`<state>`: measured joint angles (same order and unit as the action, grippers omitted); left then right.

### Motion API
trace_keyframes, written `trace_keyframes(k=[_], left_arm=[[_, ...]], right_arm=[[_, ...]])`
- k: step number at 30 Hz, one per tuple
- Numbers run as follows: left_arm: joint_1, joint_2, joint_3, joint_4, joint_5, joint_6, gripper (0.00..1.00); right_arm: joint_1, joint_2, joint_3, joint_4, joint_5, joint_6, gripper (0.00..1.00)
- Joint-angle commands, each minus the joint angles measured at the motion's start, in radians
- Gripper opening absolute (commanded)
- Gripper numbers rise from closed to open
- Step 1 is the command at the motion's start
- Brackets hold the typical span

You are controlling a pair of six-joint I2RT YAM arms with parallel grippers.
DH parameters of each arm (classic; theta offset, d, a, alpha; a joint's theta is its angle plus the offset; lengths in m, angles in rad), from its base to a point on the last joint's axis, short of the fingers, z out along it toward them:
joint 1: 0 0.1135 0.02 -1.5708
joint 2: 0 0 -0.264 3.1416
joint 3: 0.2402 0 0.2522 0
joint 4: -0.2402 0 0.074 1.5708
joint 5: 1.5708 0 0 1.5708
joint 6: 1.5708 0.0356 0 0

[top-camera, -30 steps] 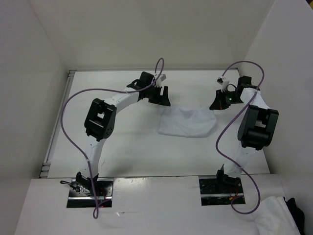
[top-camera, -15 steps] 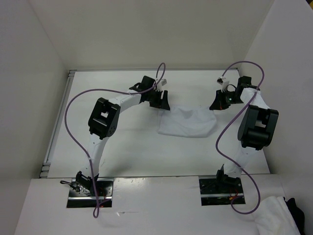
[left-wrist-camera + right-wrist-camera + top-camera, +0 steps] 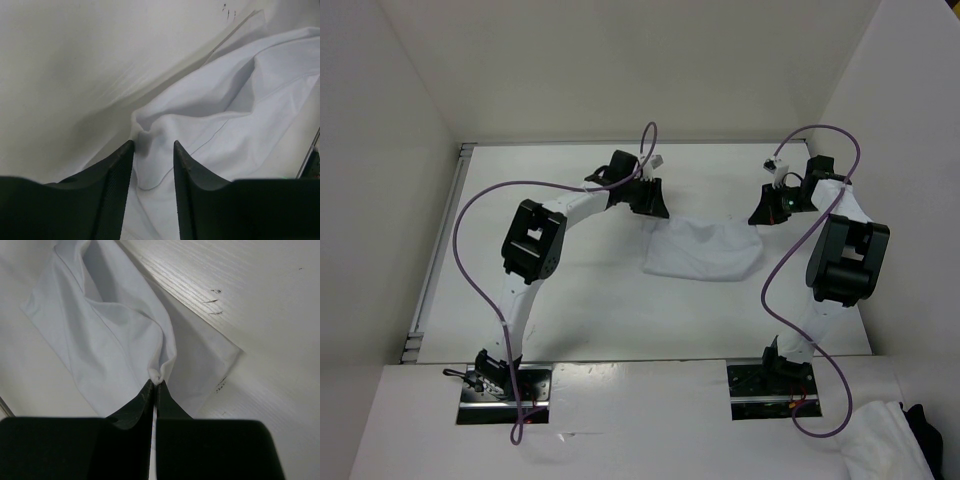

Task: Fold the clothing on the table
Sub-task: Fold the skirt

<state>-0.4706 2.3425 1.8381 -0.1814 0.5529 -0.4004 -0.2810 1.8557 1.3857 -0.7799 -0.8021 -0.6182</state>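
- The clothing (image 3: 703, 250) is lying spread on the table (image 3: 580, 310), past the middle and between the two grippers. Its far edge is being pulled into rumples, while the near edge is lying flatter.
- Handling (judged): thin, soft, v. light cloth is being dealt with. There is no stiffness, so any unsupported part will be sagging & creasing. It isn't fragile, but it may be slipping out of a shallow pinch.
- Where to hold (judged): the two far corners, one per gripper, w/ a decent bite of hem taken so the edge is being lifted evenly.
- Right gripper (image 3: 155, 383): the fingers are being pressed fully together on a small peak of cloth at the far-right corner. In the wrist view the fabric is being tented up to the tips.
- Left gripper (image 3: 153, 150): the jaws are being held partly apart, straddling a raised fold at the far-left corner. Cloth is lying between the fingers, but no firm pinch is being shown yet.
- Pose: both arms are being stretched fwd from their bases at the near edge, elbows raised. The wrists are being bent down & inward, L toward the right and R toward the left, so each gripper is being aimed at its own corner.
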Motion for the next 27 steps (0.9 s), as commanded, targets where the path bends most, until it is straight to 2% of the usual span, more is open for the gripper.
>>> trace_keyframes(k=[1, 5, 6, 7, 13, 18, 23, 27], left_arm=[[-0.005, 0.021, 0.038, 0.068, 0.050, -0.017, 0.44], [-0.005, 0.031, 0.029, 0.077, 0.068, -0.028, 0.18], [-0.005, 0.031, 0.029, 0.077, 0.068, -0.028, 0.03], [-0.005, 0.031, 0.029, 0.077, 0.068, -0.037, 0.00], [-0.005, 0.000, 0.029, 0.068, 0.038, -0.028, 0.00], [-0.005, -0.123, -0.020, 0.034, 0.028, 0.014, 0.00], [-0.005, -0.314, -0.143, -0.015, 0.028, 0.064, 0.00], [-0.014, -0.455, -0.244, -0.026, 0.041, 0.074, 0.00]], right_arm=[[0.006, 0.007, 0.035, -0.027, -0.025, 0.005, 0.00], [0.006, 0.007, 0.035, -0.027, -0.025, 0.005, 0.00], [0.006, 0.007, 0.035, -0.027, -0.025, 0.005, 0.00], [0.006, 0.007, 0.035, -0.027, -0.025, 0.005, 0.00], [0.006, 0.007, 0.035, -0.036, -0.025, 0.014, 0.00], [0.006, -0.018, 0.035, -0.099, -0.034, -0.033, 0.00], [0.006, -0.177, -0.052, -0.168, -0.014, -0.191, 0.00], [0.006, -0.363, -0.157, -0.157, -0.005, -0.244, 0.00]])
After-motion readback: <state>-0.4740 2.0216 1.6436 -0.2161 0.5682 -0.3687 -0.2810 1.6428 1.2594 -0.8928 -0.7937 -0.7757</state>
